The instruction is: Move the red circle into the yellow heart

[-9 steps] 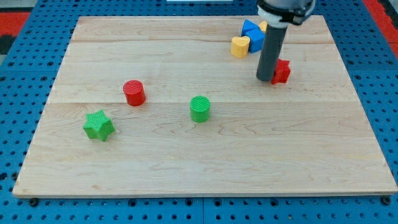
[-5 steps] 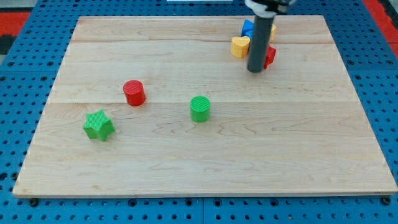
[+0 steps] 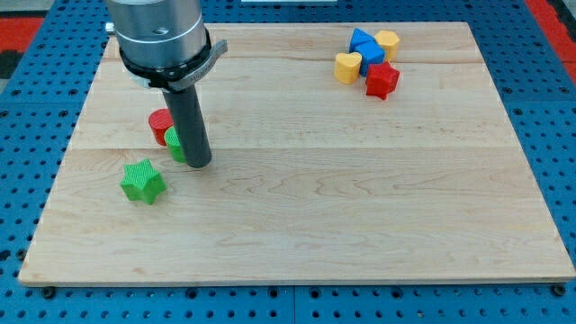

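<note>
The green star (image 3: 143, 181) is seen nearest, at the surface's (image 3: 360, 225) lower left. Just above and right of it, my tip (image 3: 199, 165) is planted against the green cylinder (image 3: 174, 143), whose other side touches the red circle (image 3: 161, 123). No end effector is fitted, so nothing is grasped. Far off, at the view's top right, the yellow heart (image 3: 347, 67) is clustered with a red star (image 3: 382, 80), a blue block (image 3: 365, 46) and a yellow block (image 3: 387, 40).

A robotics lab bench; a pale wooden desk (image 3: 297, 225) lies on blue perforated panels (image 3: 27, 135); a metal-collared rod (image 3: 184, 108) stands among small coloured test blocks (image 3: 364, 58).
</note>
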You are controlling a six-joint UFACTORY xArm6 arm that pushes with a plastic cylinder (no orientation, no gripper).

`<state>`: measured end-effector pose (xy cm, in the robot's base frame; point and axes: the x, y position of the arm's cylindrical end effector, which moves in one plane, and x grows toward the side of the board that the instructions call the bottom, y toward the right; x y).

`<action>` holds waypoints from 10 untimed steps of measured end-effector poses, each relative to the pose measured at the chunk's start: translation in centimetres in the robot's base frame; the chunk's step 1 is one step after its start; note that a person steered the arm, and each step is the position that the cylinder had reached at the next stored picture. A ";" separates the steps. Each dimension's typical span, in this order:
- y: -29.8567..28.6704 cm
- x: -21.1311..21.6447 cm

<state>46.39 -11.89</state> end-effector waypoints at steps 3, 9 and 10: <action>-15.3 -9.8; 5.1 -20.8; 5.4 -23.4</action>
<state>22.97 -6.45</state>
